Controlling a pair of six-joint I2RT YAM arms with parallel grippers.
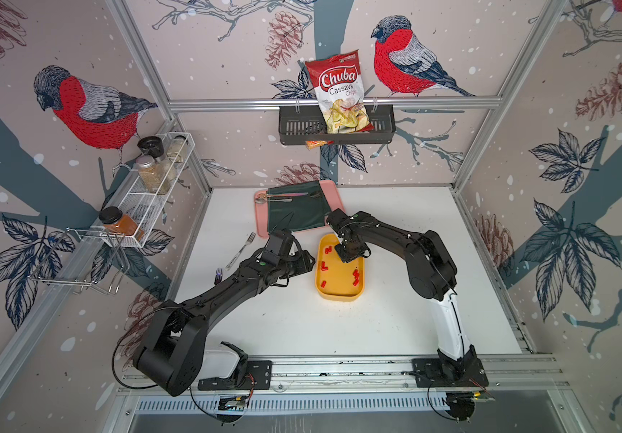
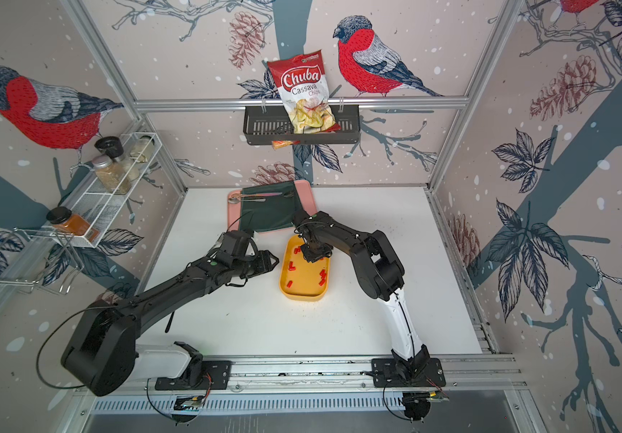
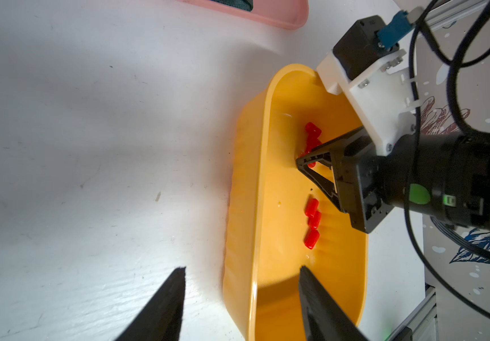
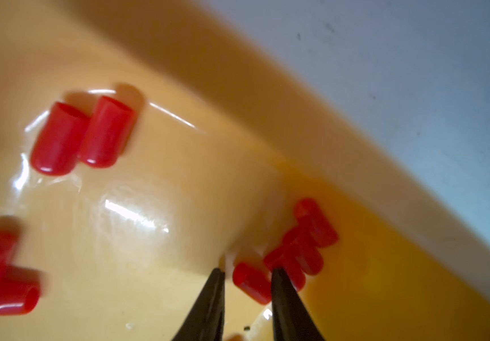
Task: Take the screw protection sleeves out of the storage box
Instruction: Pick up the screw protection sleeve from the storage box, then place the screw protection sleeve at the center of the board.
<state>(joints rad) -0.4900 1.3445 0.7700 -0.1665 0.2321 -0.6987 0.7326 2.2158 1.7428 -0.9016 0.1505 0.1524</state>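
- Right gripper (image 4: 248, 270) is down inside the storage box (image 1: 339, 289); jaws narrowly parted astride one screw protection sleeve (image 4: 251, 283), not yet pinching it.
- Left gripper (image 3: 242, 268) hovers just outside the box rim; jaws wide, empty; seemingly ready to steady it.
- Other sleeves (image 1: 356, 276) lie scattered inside.

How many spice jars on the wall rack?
4, all in the rack: black-capped jar and pale jar at the far end, silver-lidded jar just nearer, orange jar at the near end. None looks hidden.

The white flat tabletop (image 1: 395, 307) has got a flat pink plastic tray (image 1: 260, 221), a shallow yellow-orange plastic box (image 1: 339, 297) and a metal fork (image 1: 242, 247) on it.
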